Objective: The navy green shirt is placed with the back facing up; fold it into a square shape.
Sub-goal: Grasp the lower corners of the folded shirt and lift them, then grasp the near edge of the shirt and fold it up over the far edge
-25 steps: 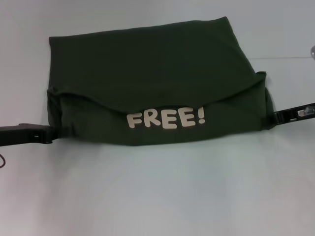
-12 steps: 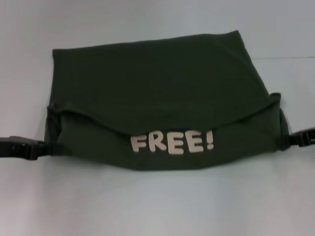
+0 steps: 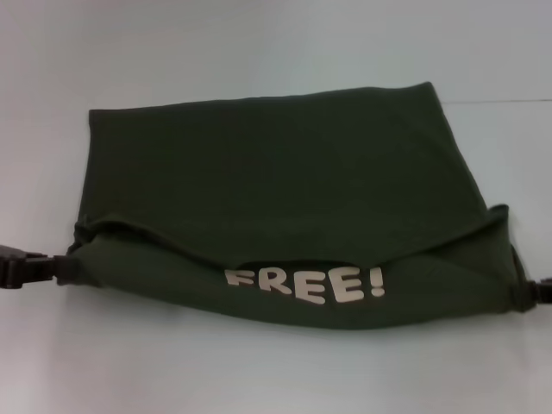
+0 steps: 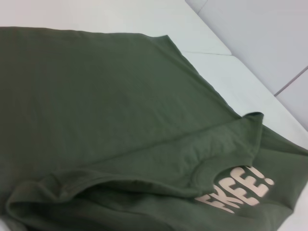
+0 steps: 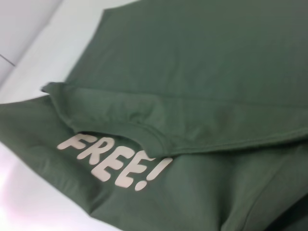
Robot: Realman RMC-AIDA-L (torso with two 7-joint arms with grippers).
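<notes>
The navy green shirt [image 3: 276,172] lies folded on the white table [image 3: 259,371], plain back up. Its near part is turned over, so the cream "FREE!" lettering [image 3: 302,285] shows under a flap edge. My left gripper [image 3: 62,269] grips the shirt's near left corner. My right gripper [image 3: 528,293] grips the near right corner at the picture's edge. The near edge hangs stretched between them. The shirt and its lettering also show in the left wrist view [image 4: 96,96] and the right wrist view [image 5: 216,57]. Neither wrist view shows fingers.
A seam in the table top shows as a line behind the shirt on the right. In the left wrist view, light wall panels [image 4: 269,43] stand beyond the table.
Both grippers have moved nearer to me and farther apart, drawing the shirt's near edge with them. The lettering sits lower in view and the flap covers more of it.
</notes>
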